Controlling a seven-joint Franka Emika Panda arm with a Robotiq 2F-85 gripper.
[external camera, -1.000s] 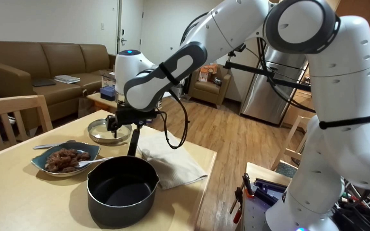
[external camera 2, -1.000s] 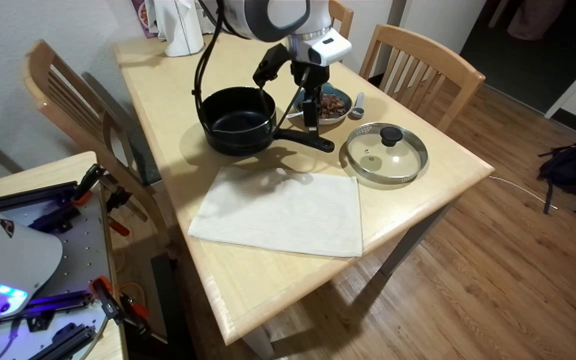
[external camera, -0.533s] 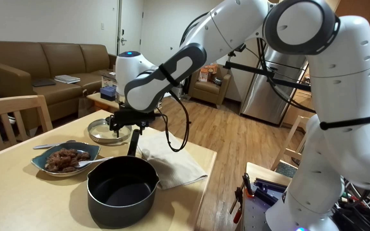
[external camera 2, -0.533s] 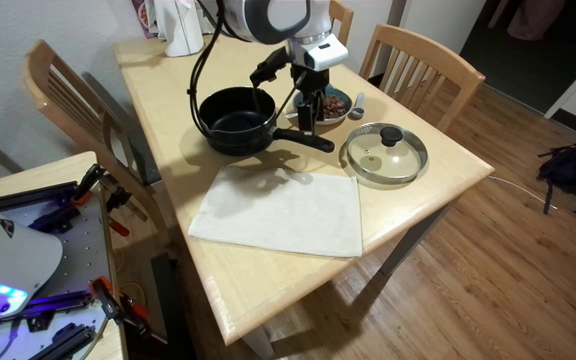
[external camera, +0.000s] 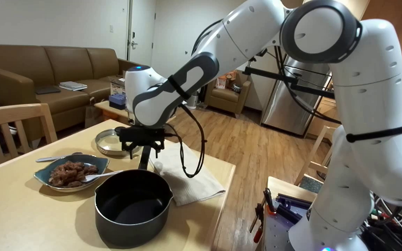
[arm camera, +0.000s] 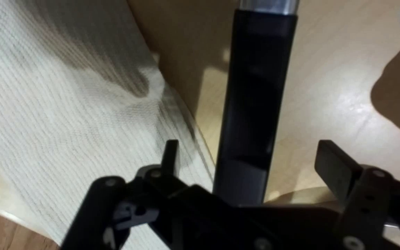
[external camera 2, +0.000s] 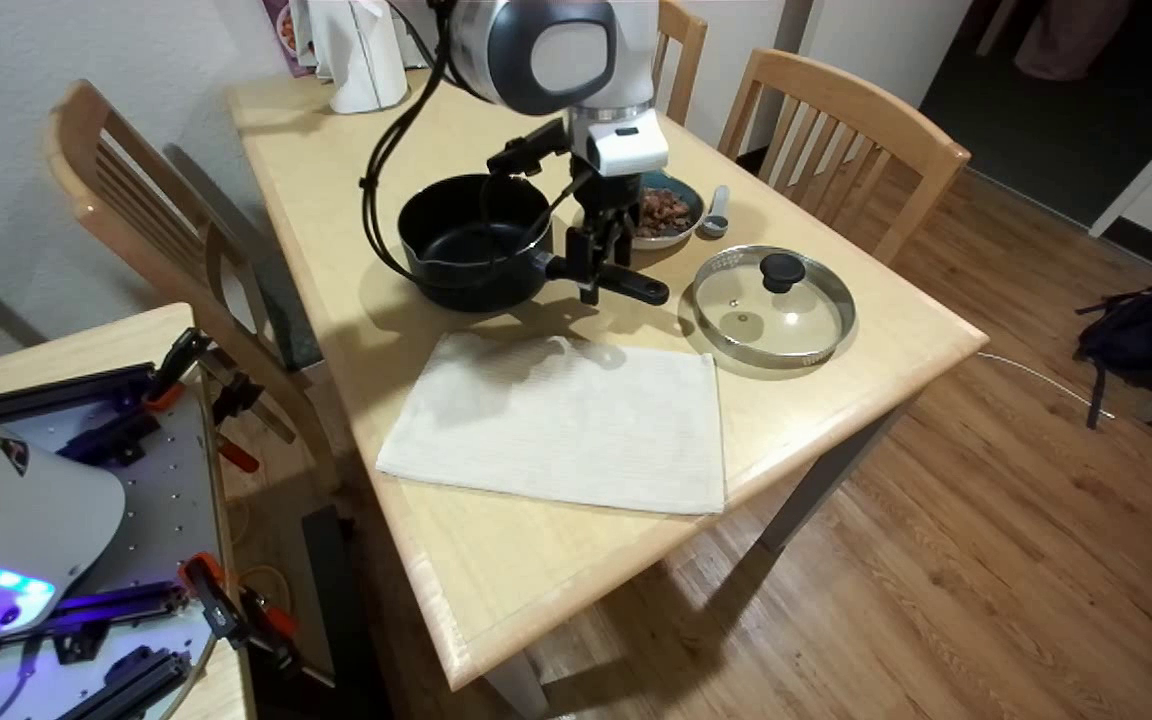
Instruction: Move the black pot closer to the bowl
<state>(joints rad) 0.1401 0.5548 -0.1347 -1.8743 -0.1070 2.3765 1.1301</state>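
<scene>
The black pot [external camera: 134,218] stands upright on the table in both exterior views [external camera 2: 476,275]. Its long straight handle [arm camera: 255,90] runs through the middle of the wrist view. The bowl [external camera: 100,163], blue-green with brown food in it, stands close beside the pot, and also shows in an exterior view [external camera 2: 684,190], partly behind the gripper. My gripper [arm camera: 248,142] is open, with one finger on each side of the handle and a gap to each. In both exterior views the gripper [external camera: 144,153] is low over the handle [external camera 2: 641,285], and hides part of it.
A glass lid [external camera 2: 776,320] with a black knob lies just past the handle's end. A cream cloth [external camera 2: 566,430] lies beside the pot and under the gripper's side. A white utensil [external camera: 103,175] sticks out of the bowl towards the pot. A grey spoon [external camera 2: 718,205] lies beside the bowl.
My gripper has come down and turned, from above the handle to around it, and shifted towards the pot's body. The pot, bowl and lid have not moved.
</scene>
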